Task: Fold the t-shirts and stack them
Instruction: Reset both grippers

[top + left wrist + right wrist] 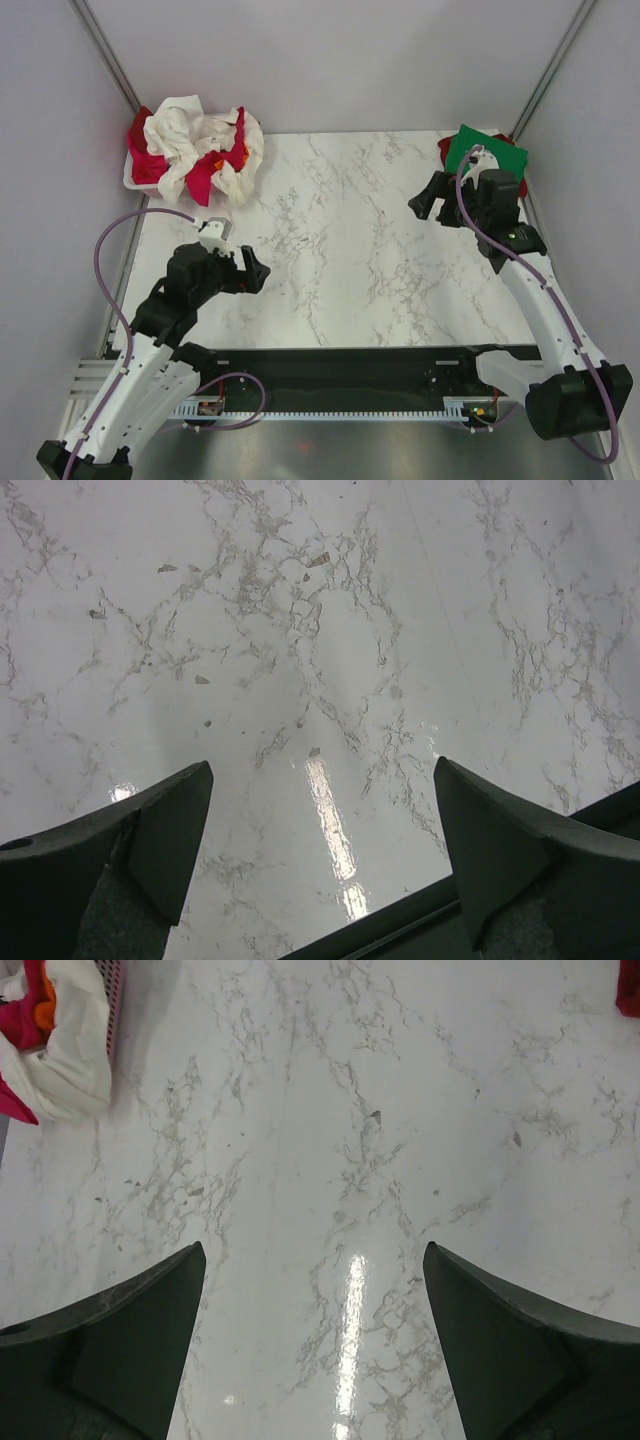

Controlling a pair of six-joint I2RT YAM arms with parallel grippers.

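Observation:
A folded bright green t-shirt lies at the far right corner on a dark red one, whose edge also shows in the right wrist view. Crumpled cream-white and pinkish red t-shirts fill the white basket at the far left; they also show in the right wrist view. My right gripper is open and empty, just in front of the green shirt. My left gripper is open and empty over bare marble at the near left.
The marble table has a dark tray strip along its near edge. Grey walls and metal posts close in the back corners. The basket's pink mesh wall shows top left in the right wrist view.

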